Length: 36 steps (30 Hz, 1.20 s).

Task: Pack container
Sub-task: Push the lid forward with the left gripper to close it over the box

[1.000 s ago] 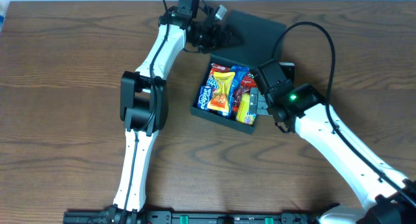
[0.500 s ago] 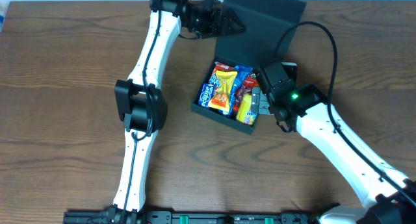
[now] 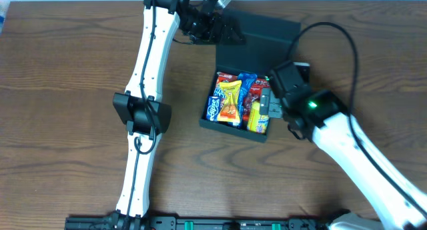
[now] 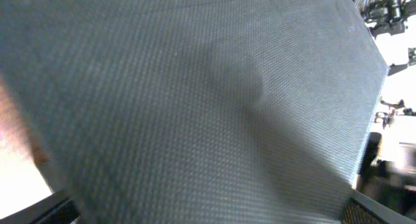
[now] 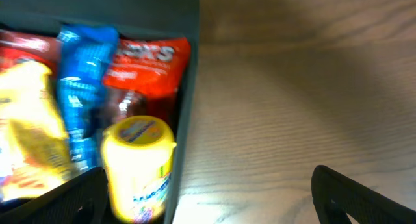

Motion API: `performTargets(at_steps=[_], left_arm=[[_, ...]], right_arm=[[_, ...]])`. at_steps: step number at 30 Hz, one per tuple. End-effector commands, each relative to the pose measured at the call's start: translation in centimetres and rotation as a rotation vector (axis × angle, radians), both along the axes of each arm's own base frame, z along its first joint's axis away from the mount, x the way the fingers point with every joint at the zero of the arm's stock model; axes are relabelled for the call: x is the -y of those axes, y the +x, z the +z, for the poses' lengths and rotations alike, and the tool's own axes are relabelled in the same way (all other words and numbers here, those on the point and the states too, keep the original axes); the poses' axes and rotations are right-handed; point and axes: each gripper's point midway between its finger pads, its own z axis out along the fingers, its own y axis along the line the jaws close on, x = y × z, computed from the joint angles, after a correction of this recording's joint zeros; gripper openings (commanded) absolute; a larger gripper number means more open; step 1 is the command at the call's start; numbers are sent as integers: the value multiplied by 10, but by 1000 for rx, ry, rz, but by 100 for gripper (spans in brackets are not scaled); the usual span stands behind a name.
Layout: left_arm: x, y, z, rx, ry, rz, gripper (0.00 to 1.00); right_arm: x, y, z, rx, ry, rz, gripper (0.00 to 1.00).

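Observation:
The container [image 3: 233, 129] is a dark square box on the wooden table, filled with colourful snack packets [image 3: 229, 100] and a yellow tub [image 3: 259, 122]. Its hinged lid [image 3: 260, 40] stands tilted up behind it. My left gripper [image 3: 230, 35] is at the lid's left side; in the left wrist view the lid's textured face [image 4: 195, 100] fills the picture, and the left gripper [image 4: 208, 217] is open with its fingers far apart at the bottom corners. My right gripper [image 3: 267, 108] is open, straddling the box's right wall [image 5: 188, 107] beside the yellow tub [image 5: 138, 165].
The left arm's elbow [image 3: 140, 113] hangs over the table [image 3: 67, 137] left of the box. A black cable [image 3: 337, 33] loops above the right arm. The table's back edge runs just behind the lid. A black rail [image 3: 200, 223] lines the front.
The lid still stands tilted up behind the box, with the left gripper moving back and up. The box and right gripper shifted slightly right.

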Motion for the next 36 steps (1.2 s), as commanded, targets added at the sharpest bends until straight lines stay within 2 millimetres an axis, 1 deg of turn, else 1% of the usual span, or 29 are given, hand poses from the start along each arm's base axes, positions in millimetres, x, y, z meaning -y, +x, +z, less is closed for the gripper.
performTargets(at_steps=[1, 3, 5, 7, 9, 11, 13, 16, 19, 26, 28, 30, 33, 36], left_arm=[[-1, -10, 17, 30, 0, -17, 95], [-3, -18, 23, 19, 4, -19, 95], [-3, -18, 30, 13, 2, 7, 96], [-3, -20, 39, 28, -7, 11, 96], [-3, -23, 49, 52, -13, 9, 96], [-3, -26, 59, 73, -18, 9, 95], [-4, -29, 66, 84, -19, 14, 95], [-5, -32, 71, 90, 17, 42, 95], [4, -40, 77, 93, 16, 28, 95], [18, -48, 61, 130, 171, 33, 95], [17, -49, 59, 166, 231, 41, 95], [14, -49, 61, 209, 285, 55, 95], [8, -50, 69, 253, 325, 75, 96], [3, -53, 82, 275, 325, 101, 95]], right_arm=[[1, -7, 56, 128, 91, 2, 99], [3, -17, 75, 158, 129, 15, 99], [6, -28, 89, 187, 158, 23, 99], [9, -37, 99, 207, 180, 31, 99], [15, -47, 103, 212, 182, 30, 99], [19, -54, 103, 202, 177, 29, 99], [20, -56, 101, 190, 171, 29, 99], [21, -58, 98, 173, 160, 27, 99], [22, -56, 96, 170, 149, 22, 99], [29, -56, 94, 167, 112, 2, 99], [34, -57, 93, 166, 89, -11, 99], [39, -58, 92, 163, 63, -23, 99], [42, -60, 90, 154, 50, -27, 99], [43, -61, 90, 150, 45, -28, 99]])
